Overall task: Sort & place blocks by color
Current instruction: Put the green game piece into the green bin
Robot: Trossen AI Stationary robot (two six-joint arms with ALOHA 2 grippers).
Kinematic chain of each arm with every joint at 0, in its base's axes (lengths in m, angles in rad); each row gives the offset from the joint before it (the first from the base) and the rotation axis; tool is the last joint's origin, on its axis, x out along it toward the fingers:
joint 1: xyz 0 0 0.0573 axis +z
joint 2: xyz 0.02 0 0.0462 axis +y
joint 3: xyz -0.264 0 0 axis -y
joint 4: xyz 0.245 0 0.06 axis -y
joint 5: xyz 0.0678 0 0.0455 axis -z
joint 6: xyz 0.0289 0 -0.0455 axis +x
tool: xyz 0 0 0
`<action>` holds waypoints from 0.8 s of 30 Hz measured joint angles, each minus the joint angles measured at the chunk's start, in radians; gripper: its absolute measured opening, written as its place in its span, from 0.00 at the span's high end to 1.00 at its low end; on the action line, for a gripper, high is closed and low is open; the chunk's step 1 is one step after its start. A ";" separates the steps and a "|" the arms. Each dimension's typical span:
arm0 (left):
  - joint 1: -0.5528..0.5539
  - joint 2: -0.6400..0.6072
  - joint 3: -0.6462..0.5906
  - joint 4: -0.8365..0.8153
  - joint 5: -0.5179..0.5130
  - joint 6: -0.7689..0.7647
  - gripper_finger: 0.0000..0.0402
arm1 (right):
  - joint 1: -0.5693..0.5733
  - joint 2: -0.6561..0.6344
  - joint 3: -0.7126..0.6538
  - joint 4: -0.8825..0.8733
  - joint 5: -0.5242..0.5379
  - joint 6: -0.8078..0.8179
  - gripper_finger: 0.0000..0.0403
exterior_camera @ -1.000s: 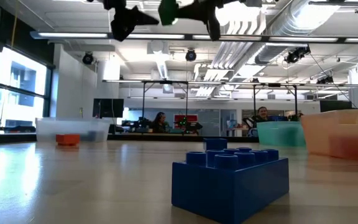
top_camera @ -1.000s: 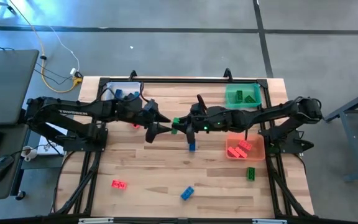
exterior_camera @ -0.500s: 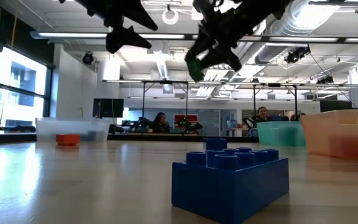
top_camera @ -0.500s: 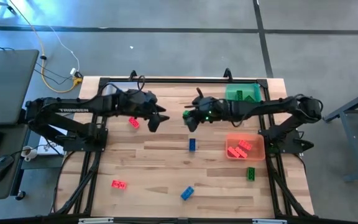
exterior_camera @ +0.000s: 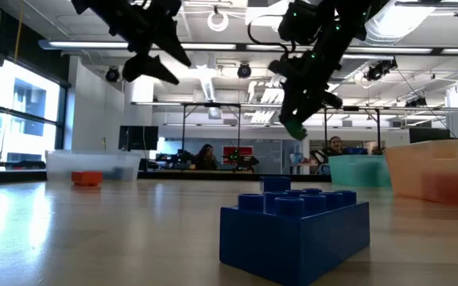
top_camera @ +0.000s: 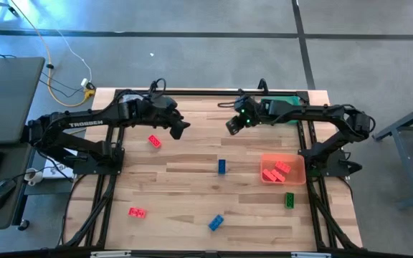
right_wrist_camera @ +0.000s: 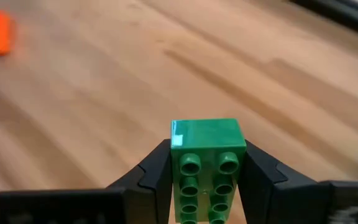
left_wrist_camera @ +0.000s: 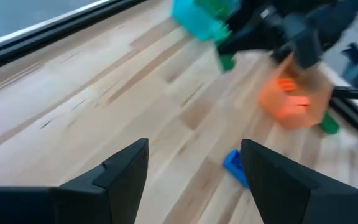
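Green block [right_wrist_camera: 206,167] clamped in right tool [right_wrist_camera: 206,180], lower end cut off.

Pale wood on the table [top_camera: 192,186], planks with fine grain and a soft satin sheen. The green brick [right_wrist_camera: 207,163] in the right gripper [right_wrist_camera: 205,163] is glossy moulded plastic, smooth studs catching light. The gripper's fingers [right_wrist_camera: 149,175] look matt black. The blue brick [exterior_camera: 294,229] up close is shiny plastic too. The orange bin [top_camera: 284,170] is see-through plastic. The clear bin [exterior_camera: 94,166] looks frosted, cloudy.
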 joint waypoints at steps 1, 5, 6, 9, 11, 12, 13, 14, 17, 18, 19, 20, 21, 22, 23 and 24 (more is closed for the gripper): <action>0.011 0.000 0.000 -0.015 0.000 -0.005 0.39 | -0.014 -0.005 0.000 -0.019 0.011 -0.007 0.72; 0.056 0.000 0.000 -0.080 -0.037 -0.010 0.35 | -0.076 -0.043 0.000 -0.102 0.060 -0.032 0.72; 0.067 0.000 0.000 -0.098 -0.056 -0.018 0.34 | -0.092 -0.055 0.000 -0.125 0.075 -0.035 0.72; 0.101 0.000 0.000 -0.162 -0.115 -0.071 0.31 | -0.151 -0.089 0.000 -0.192 0.108 -0.038 0.72; 0.121 0.000 0.000 -0.195 -0.129 -0.087 0.31 | -0.194 -0.106 0.000 -0.241 0.127 -0.038 0.72; 0.131 0.000 0.000 -0.207 -0.128 -0.098 0.30 | -0.214 -0.111 0.000 -0.263 0.139 -0.043 0.72; 0.140 0.000 0.000 -0.215 -0.125 -0.106 0.30 | -0.235 -0.115 0.000 -0.284 0.149 -0.048 0.72; 0.148 0.000 0.000 -0.220 -0.118 -0.117 0.30 | -0.255 -0.118 0.000 -0.306 0.157 -0.052 0.72; 0.167 0.000 0.000 -0.218 -0.098 -0.153 0.30 | -0.311 -0.119 0.000 -0.349 0.170 -0.059 0.72; 0.171 0.000 0.000 -0.217 -0.097 -0.164 0.30 | -0.327 -0.119 0.000 -0.363 0.173 -0.072 0.72; 0.174 0.000 0.000 -0.215 -0.097 -0.175 0.30 | -0.342 -0.119 0.000 -0.371 0.181 -0.077 0.72; 0.177 0.000 0.000 -0.215 -0.098 -0.181 0.30 | -0.355 -0.119 0.000 -0.380 0.193 -0.078 0.72; 0.179 0.000 0.000 -0.215 -0.099 -0.184 0.30 | -0.368 -0.119 0.000 -0.389 0.206 -0.080 0.72; 0.182 0.000 0.000 -0.215 -0.099 -0.184 0.30 | -0.382 -0.119 0.000 -0.396 0.213 -0.080 0.72; 0.185 0.000 0.000 -0.215 -0.098 -0.184 0.30 | -0.396 -0.119 0.000 -0.405 0.219 -0.083 0.72; 0.187 0.000 0.000 -0.215 -0.096 -0.184 0.30 | -0.411 -0.119 0.000 -0.420 0.225 -0.089 0.72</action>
